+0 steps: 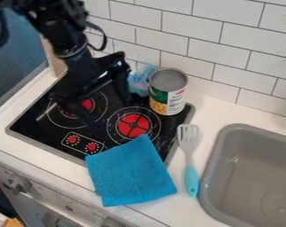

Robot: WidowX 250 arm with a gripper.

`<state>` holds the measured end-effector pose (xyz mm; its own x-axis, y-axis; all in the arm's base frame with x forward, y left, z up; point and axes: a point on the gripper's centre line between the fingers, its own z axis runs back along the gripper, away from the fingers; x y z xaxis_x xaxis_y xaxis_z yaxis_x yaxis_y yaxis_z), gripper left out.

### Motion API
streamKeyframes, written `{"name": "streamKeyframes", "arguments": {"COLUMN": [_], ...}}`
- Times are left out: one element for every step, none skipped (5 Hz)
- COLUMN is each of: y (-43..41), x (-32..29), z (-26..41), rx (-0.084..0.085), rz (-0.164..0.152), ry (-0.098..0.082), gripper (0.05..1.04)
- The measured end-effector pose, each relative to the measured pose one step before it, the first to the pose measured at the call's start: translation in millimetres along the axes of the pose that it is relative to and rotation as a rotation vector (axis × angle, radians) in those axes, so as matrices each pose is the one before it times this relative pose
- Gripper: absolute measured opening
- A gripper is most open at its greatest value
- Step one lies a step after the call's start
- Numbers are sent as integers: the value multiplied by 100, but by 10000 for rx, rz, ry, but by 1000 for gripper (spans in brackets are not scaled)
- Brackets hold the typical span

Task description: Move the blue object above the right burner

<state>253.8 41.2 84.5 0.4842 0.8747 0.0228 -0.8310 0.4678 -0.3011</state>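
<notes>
The gripper (pixel 113 115) hangs over the stove's left and middle part, open, with one finger toward the can and the other toward the front. A blue cloth (pixel 130 172) lies flat across the stove's front right edge and the white counter, in front of the right burner (pixel 134 125). Its upper corner comes close to the burner's front rim. The gripper is behind the cloth, apart from it. Another light blue and pink item (pixel 139 81) stands on the stove's back edge, partly hidden by the can.
A can (pixel 168 95) stands at the stove's back right corner. To the right of the cloth lies a spatula (pixel 189 155) with a light blue handle. A grey sink (pixel 246 168) is at the right. The left burner (pixel 86 105) lies partly under the arm, with a tiled wall behind.
</notes>
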Motion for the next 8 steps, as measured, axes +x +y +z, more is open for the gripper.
{"name": "streamKeyframes", "arguments": {"y": [-191,-1149,-1463,-1918,-1563,-1020,-618,376], "x": [2777,1863,1772,864,532,277,63,-308], "z": [-1102,-597,-1044,-785,-1512,-1948,-1485,-1771], "rx": [73,26,-163,130,92,213,42,299], "rz": [787,336,571,252,342,409,232,268], "ry": [-434,-508,-537,-743,-69,191,163,794], "gripper": [999,999,999,999,999,999,999,999]}}
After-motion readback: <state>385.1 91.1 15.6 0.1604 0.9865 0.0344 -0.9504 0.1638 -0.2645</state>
